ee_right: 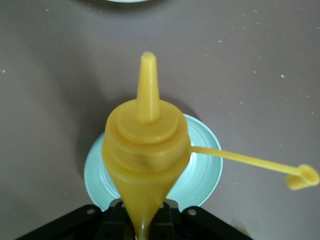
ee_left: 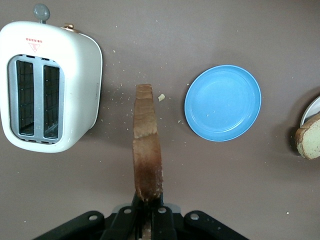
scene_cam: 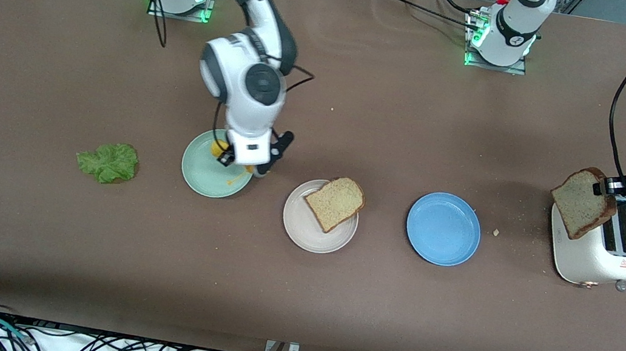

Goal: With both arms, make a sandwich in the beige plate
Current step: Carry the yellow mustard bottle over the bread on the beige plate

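We see the beige plate (scene_cam: 305, 232) in the middle of the table, and one slice of bread (scene_cam: 335, 203) lies on it, with one corner poking over the rim. No lettuce and no second slice are on it, so the sandwich is not made yet.

The lettuce leaf (scene_cam: 107, 162) lies flat on the table toward the right arm's end, well apart from the beige plate. Between them sits the mint-green plate (scene_cam: 200, 175).

The right gripper (scene_cam: 241, 162) hangs over the mint-green plate. Its fingers are pressed tight on a yellow squeeze bottle (ee_right: 145, 155). The bottle's pointy tip sticks out away from the gripper, and its little cap (ee_right: 302, 177) dangles to one side on a thin strap.

Beside the beige plate, toward the left arm's end, we see the blue plate (scene_cam: 443, 229) with nothing on it. Near it is the white toaster (scene_cam: 599, 252), with both slots showing dark.

The left gripper (scene_cam: 605, 187) is up over the toaster. It pinches a second slice of bread (scene_cam: 582, 202) by its crust edge, and the slice hangs in the air, tilted. Crumbs (ee_left: 161, 97) lie on the table between the toaster and the blue plate.
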Controlling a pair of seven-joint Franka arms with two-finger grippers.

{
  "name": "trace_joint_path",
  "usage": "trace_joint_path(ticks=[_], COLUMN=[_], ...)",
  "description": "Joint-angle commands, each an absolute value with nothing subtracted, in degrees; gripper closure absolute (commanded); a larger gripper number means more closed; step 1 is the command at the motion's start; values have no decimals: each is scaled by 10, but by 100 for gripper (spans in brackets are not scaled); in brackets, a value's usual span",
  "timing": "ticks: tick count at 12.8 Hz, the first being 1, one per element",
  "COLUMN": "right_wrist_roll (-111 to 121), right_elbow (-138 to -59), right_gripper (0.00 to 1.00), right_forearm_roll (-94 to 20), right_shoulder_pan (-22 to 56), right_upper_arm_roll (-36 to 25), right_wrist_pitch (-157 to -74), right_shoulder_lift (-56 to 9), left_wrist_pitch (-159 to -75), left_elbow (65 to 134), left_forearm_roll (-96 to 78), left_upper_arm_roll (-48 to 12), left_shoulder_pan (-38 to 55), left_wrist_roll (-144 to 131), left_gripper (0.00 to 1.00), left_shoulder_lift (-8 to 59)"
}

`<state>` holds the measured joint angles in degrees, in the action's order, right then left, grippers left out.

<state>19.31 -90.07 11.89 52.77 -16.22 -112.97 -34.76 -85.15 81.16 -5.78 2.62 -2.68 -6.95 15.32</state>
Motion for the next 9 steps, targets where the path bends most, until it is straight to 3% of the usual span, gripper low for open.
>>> trace_joint_path(ticks=[1,6,9], right_wrist_roll=[156,160,160], right_elbow=[-789,-637,-633], right_gripper=[100,100,100], right_forearm_roll=[169,214,214], right_shoulder_pan=[582,626,638], right_upper_arm_roll=[-201,-237,-246], right_wrist_pitch=[-1058,-953,-953], right_shoulder_lift=[-453,-576,-585], left_wrist_pitch=[-856,-856,-856], left_elbow=[816,816,817], left_forearm_roll=[-66,-65,-64], left_upper_arm_roll=[32,32,31], left_shoulder_pan=[-25,-24,-24], left_wrist_roll=[-53,-52,-50], left_gripper=[100,100,100], left_shoulder_lift=[147,152,153])
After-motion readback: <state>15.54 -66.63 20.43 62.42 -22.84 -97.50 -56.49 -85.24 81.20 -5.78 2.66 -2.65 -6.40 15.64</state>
